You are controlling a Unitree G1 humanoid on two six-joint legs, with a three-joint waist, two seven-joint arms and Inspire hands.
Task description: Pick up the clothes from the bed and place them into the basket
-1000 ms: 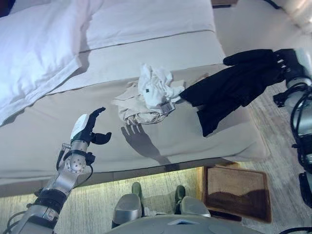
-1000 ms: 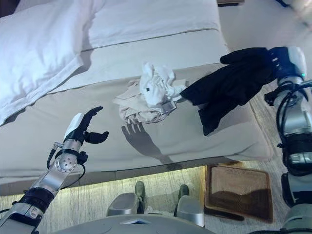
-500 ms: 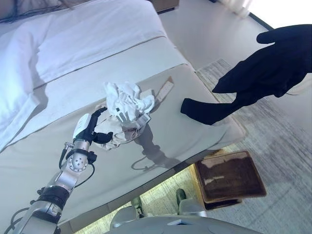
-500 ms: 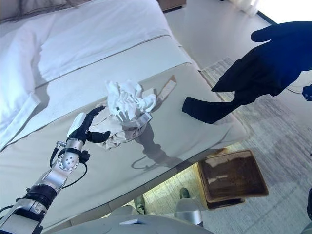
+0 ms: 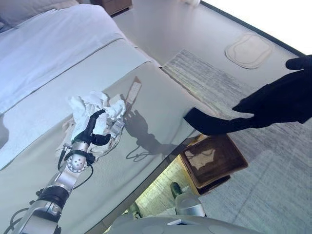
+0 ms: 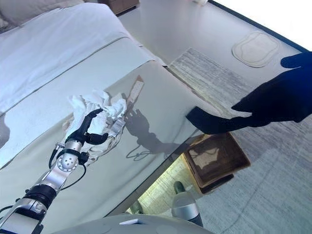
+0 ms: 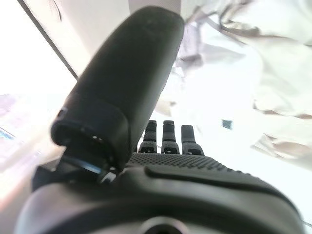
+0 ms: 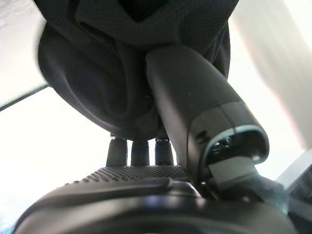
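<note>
The right robot hand was clamped on the black garment, which hung from it above the basket beside the bed. The left robot hand, its fingers loosely parted, hovered just at the crumpled white clothes lying on the bed.

Bed carries pale clothes (crumpled).
</note>
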